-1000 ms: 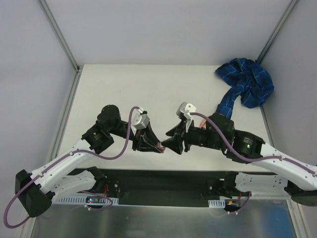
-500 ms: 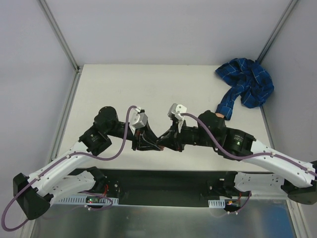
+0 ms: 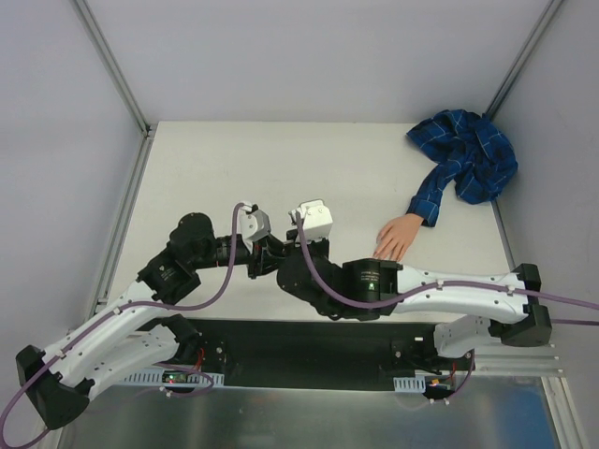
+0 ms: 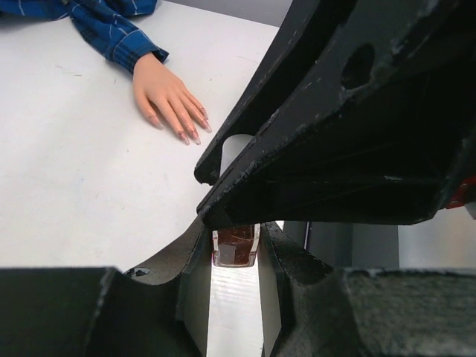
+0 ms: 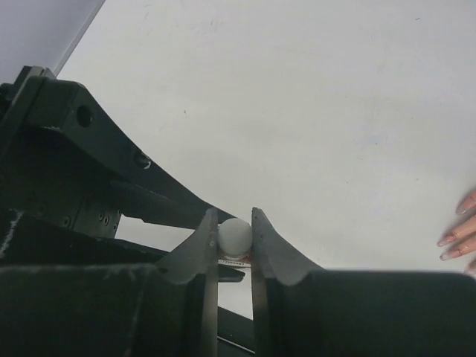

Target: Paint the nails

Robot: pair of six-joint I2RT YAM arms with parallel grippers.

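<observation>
Two tools are met over the near middle of the counter (image 3: 281, 168). The left tool (image 4: 236, 238) is pressed onto a small dark-red bottle (image 4: 236, 250). The right tool (image 5: 233, 216) is pinched on its round white cap (image 5: 236, 236). The nails (image 4: 190, 135) are seen on a fake hand (image 3: 395, 238) laid flat to the right, well apart from both tools, with its plaid sleeve (image 3: 463, 159) trailed to the far corner. Uncapping is judged to be the step in hand. The bottle should be held firm and level, the cap twisted about its own axis, then drawn straight out so that nothing is spilled.
</observation>
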